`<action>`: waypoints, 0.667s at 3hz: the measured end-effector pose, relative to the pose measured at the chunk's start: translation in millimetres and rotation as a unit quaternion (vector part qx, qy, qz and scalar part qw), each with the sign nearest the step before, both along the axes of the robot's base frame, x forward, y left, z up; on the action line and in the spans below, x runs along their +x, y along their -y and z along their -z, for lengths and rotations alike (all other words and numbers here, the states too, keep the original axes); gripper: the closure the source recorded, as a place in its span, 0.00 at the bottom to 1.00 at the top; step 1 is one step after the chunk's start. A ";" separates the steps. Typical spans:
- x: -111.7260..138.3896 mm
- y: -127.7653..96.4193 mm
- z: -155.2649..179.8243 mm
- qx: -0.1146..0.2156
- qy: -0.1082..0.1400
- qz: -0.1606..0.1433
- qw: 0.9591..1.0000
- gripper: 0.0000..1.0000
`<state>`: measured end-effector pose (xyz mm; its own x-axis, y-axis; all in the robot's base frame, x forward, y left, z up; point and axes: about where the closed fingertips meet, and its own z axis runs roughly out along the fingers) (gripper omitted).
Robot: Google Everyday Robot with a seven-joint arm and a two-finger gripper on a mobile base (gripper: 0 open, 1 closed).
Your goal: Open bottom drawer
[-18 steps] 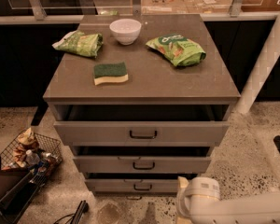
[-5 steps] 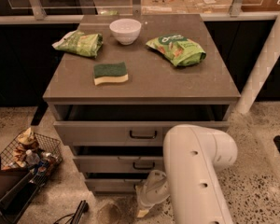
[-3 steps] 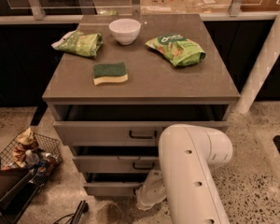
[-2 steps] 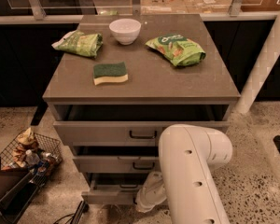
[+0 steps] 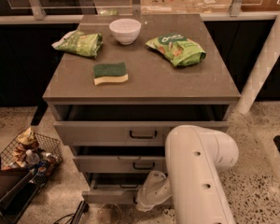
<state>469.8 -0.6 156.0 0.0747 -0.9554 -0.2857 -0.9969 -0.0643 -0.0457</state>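
The grey cabinet has three drawers. The top drawer [image 5: 107, 133] and the middle drawer [image 5: 116, 164] stand slightly out. The bottom drawer [image 5: 109, 196] is pulled out the furthest, with a strip of pale inside [image 5: 114, 186] showing. My white arm [image 5: 198, 171] reaches down in front of the cabinet's right side. My gripper [image 5: 147, 200] is at the bottom drawer's front, near its right half. The drawer's handle is hidden behind the wrist.
On the cabinet top [image 5: 144, 78] lie a green-and-yellow sponge [image 5: 110, 73], a white bowl [image 5: 125, 30] and two green snack bags [image 5: 78, 43] [image 5: 177, 49]. A wire basket of clutter [image 5: 30, 150] sits on the floor at left. A white pole [image 5: 263, 69] stands at right.
The arm swung in from the lower right to the bottom drawer's front. In the last second the bottom drawer has slid outward toward the camera with the gripper.
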 end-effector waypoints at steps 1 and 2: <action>-0.4 0.4 -0.9 0.000 0.001 0.001 1.000 1.00; -8.6 4.3 -4.2 -0.006 0.002 0.013 1.000 1.00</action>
<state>461.2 -4.9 160.2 0.0511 -0.9602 -0.2746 -0.9980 -0.0390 -0.0491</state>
